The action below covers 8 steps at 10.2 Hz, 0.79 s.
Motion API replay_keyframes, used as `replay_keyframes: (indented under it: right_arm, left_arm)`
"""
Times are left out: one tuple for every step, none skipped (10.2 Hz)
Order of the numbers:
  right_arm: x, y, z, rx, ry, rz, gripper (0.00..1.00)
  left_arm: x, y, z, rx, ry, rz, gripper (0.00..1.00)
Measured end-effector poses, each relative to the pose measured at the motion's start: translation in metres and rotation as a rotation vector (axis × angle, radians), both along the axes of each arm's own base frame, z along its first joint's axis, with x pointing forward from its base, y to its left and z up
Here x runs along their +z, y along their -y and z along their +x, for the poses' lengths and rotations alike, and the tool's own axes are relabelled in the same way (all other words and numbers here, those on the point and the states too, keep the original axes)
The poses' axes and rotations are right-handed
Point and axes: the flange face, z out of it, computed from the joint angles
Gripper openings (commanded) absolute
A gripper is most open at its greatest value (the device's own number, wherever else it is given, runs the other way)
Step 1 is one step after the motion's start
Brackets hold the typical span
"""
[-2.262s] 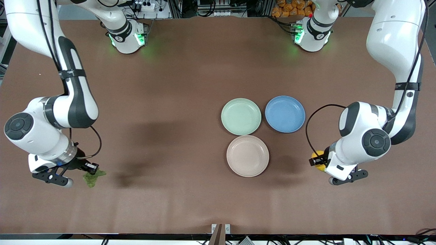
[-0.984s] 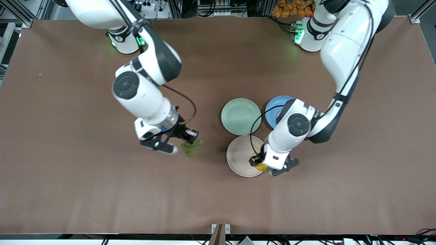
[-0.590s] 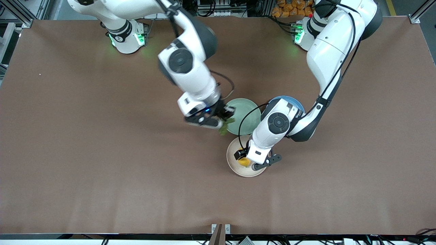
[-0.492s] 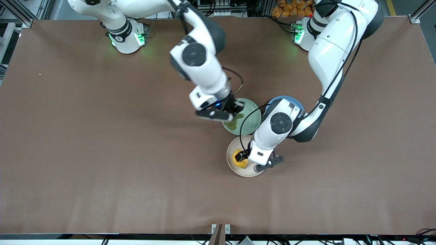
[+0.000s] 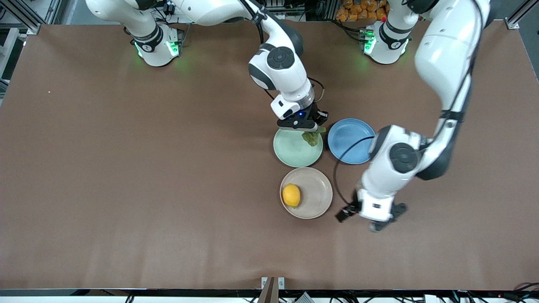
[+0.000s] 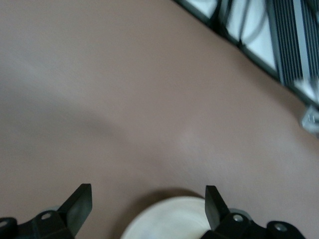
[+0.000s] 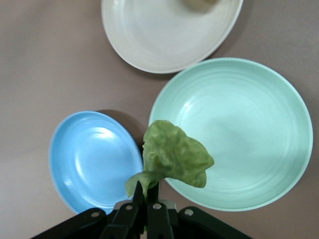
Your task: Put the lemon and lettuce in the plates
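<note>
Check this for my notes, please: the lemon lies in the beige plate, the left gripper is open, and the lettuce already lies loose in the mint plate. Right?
Not quite. The lettuce is not loose: the right gripper holds it over the mint plate's edge, as the right wrist view shows. The lemon does lie in the beige plate, and the left gripper is open.

lemon (image 5: 291,195) dropped on beige plate (image 5: 316,198), left hand (image 5: 365,219) opened, withdrawn

No text, label, brand, number or sign can be read anywhere in these views.
</note>
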Motion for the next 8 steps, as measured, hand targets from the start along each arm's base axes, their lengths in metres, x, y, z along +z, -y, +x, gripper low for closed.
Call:
replay_keyframes:
  right_arm:
    - [-0.026, 0.002, -0.006, 0.01, -0.014, -0.035, 0.56]
    - [-0.054, 0.005, -0.014, 0.021, -0.019, -0.064, 1.0]
    - [-0.079, 0.01, -0.021, -0.001, -0.03, -0.081, 1.0]
    - [-0.088, 0.015, -0.02, -0.059, -0.046, -0.085, 1.0]
    - [-0.082, 0.019, -0.011, -0.111, -0.056, -0.072, 1.0]
    - [-0.061, 0.024, 0.002, -0.14, -0.069, -0.053, 1.0]
    - [-0.025, 0.036, 0.018, -0.158, -0.081, -0.052, 1.0]
    - [0.027, 0.055, 0.038, -0.161, -0.079, -0.051, 1.0]
  left_arm:
    - [0.029, -0.03, 0.005, 0.041, 0.014, 0.014, 1.0]
    - [0.052, -0.056, 0.007, 0.076, 0.023, 0.024, 1.0]
    - [0.064, -0.076, 0.003, 0.104, 0.017, 0.036, 1.0]
    - [0.068, -0.089, -0.005, 0.132, 0.003, 0.037, 1.0]
    - [0.074, -0.101, -0.014, 0.165, -0.012, 0.019, 1.0]
    - [0.086, -0.115, -0.026, 0.198, -0.02, -0.003, 1.0]
    - [0.098, -0.125, -0.041, 0.218, -0.024, -0.008, 1.0]
    - [0.105, -0.127, -0.057, 0.221, -0.031, -0.001, 1.0]
